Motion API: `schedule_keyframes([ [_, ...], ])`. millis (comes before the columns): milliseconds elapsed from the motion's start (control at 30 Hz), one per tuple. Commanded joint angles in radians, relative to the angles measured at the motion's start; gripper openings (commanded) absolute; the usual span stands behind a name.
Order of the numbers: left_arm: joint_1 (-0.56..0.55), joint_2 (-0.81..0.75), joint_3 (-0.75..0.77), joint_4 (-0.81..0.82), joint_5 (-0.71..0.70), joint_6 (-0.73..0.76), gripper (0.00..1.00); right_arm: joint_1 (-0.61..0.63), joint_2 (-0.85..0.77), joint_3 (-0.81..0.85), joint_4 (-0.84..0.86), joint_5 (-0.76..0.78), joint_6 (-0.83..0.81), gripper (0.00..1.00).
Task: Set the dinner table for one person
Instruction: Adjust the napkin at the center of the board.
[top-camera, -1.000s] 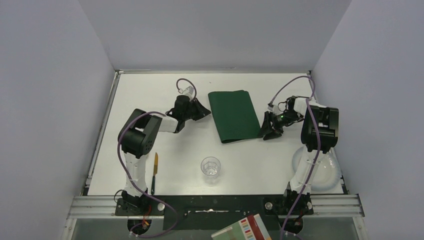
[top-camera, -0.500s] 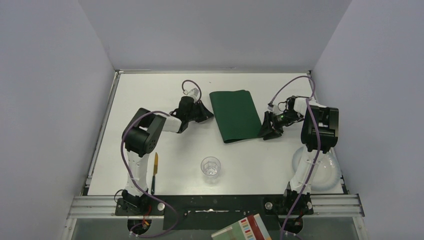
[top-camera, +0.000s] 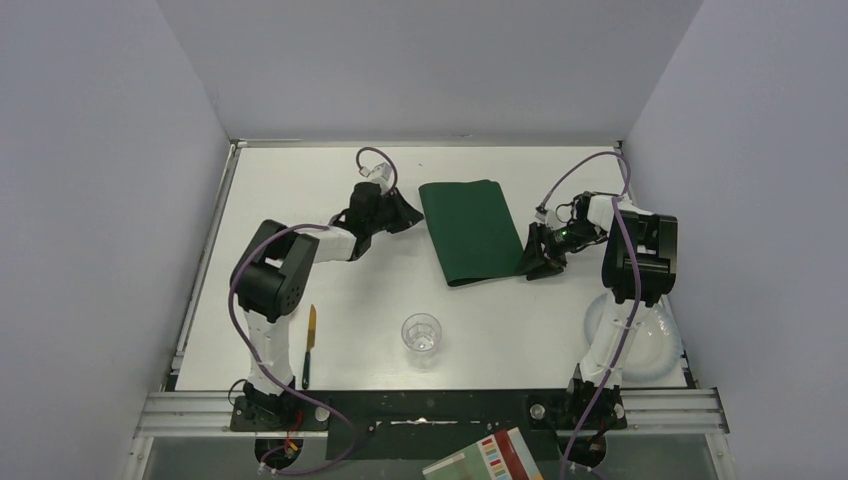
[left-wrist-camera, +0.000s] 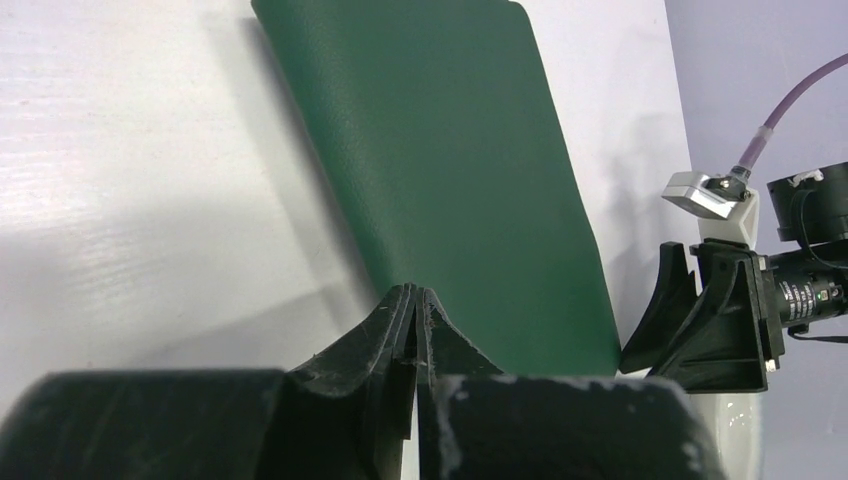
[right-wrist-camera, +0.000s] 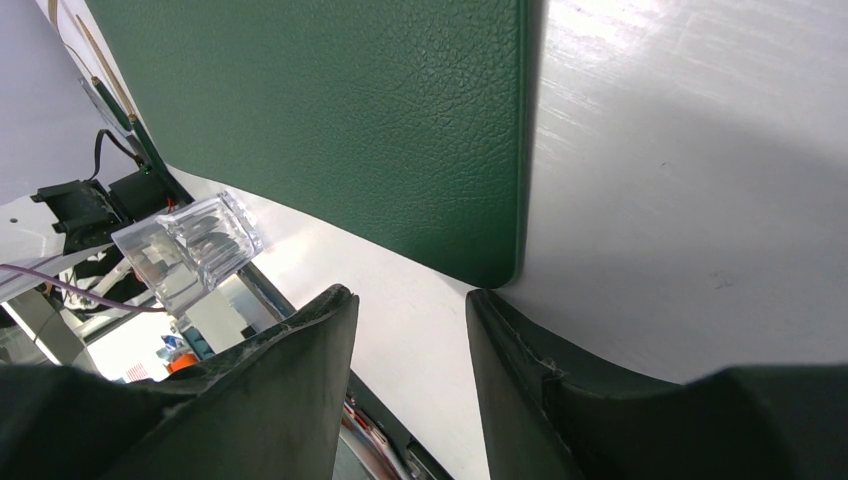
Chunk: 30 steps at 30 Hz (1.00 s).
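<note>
The white dinner table (top-camera: 290, 190) carries a dark green placemat (top-camera: 470, 232) at its far middle. My left gripper (top-camera: 408, 214) is at the mat's left edge. In the left wrist view it (left-wrist-camera: 415, 292) is shut, with nothing seen between the jaws, and its tips overlap the mat's (left-wrist-camera: 450, 170) near edge. My right gripper (top-camera: 536, 263) is at the mat's near right corner. In the right wrist view it (right-wrist-camera: 410, 296) is open and empty, low over the table, with the mat's corner (right-wrist-camera: 495, 272) just at one fingertip.
A clear glass (top-camera: 421, 333) stands near the front middle and also shows in the right wrist view (right-wrist-camera: 188, 250). A knife with a yellow blade (top-camera: 310, 345) lies front left. A clear plate (top-camera: 640, 345) lies front right under the right arm. A book (top-camera: 490, 458) lies below the table edge.
My left gripper has shifted a little toward the mat's left edge and farther back. The right gripper has stayed at the mat's corner.
</note>
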Motion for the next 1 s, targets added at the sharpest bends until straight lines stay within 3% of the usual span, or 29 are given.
schedule_keyframes([
  [0,-0.012,0.054,0.083,0.029,0.043,-0.02,0.03,0.004,0.091,-0.042,0.265,0.25,-0.09,0.48],
  [233,-0.041,0.15,0.193,-0.007,0.064,-0.015,0.11,0.003,0.086,-0.045,0.265,0.254,-0.091,0.48],
  [333,-0.045,0.166,0.202,-0.031,0.048,-0.007,0.08,0.003,0.087,-0.045,0.266,0.255,-0.091,0.49],
  [467,-0.045,0.166,0.166,-0.049,0.017,0.011,0.0,0.003,0.083,-0.046,0.269,0.255,-0.088,0.48],
  [967,-0.034,0.13,0.024,-0.015,-0.019,0.076,0.0,-0.024,0.035,-0.084,0.285,0.365,-0.102,0.49],
])
